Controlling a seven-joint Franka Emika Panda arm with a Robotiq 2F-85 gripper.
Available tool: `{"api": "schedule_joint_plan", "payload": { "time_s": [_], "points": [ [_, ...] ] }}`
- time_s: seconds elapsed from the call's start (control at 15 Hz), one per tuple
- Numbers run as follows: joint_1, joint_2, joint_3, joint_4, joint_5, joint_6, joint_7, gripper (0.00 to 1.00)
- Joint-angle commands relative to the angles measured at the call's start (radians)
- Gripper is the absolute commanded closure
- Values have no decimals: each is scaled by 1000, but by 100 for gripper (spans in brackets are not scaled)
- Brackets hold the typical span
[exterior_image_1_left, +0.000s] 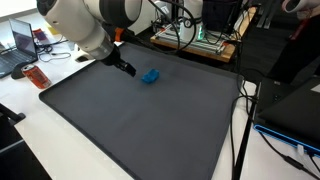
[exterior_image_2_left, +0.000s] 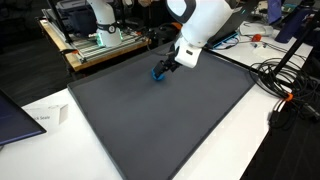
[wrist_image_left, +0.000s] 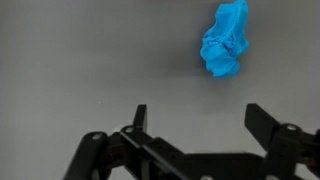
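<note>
A small crumpled blue object (wrist_image_left: 224, 40), like a wad of cloth or paper, lies on the dark grey mat (wrist_image_left: 80, 70). Both exterior views show the blue object (exterior_image_1_left: 150, 77) (exterior_image_2_left: 160, 71) near the mat's far side. My gripper (wrist_image_left: 198, 118) hovers above the mat with its two black fingers wide apart and nothing between them. In the wrist view the wad sits beyond the fingertips, slightly to the right. In the exterior views the gripper (exterior_image_1_left: 126, 68) (exterior_image_2_left: 166, 66) hangs right beside the wad, a little above it.
The grey mat (exterior_image_1_left: 140, 120) covers most of a white table (exterior_image_1_left: 30, 140). A laptop (exterior_image_1_left: 18, 50) and an orange item (exterior_image_1_left: 37, 76) lie at one corner. A wooden shelf with electronics (exterior_image_1_left: 195, 40) stands behind. Cables (exterior_image_2_left: 285, 85) trail off the table's side.
</note>
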Motion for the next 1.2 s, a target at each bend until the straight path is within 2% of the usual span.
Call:
{"api": "schedule_joint_plan", "payload": {
  "time_s": [0.0,0.53,1.13],
  "points": [
    [-59,-49,17,-94,87,79,-69,0],
    [-159,-95,26,-243,211,261,-227,0],
    [-285,-133,58,-341,406,254,-482,0]
  ]
}}
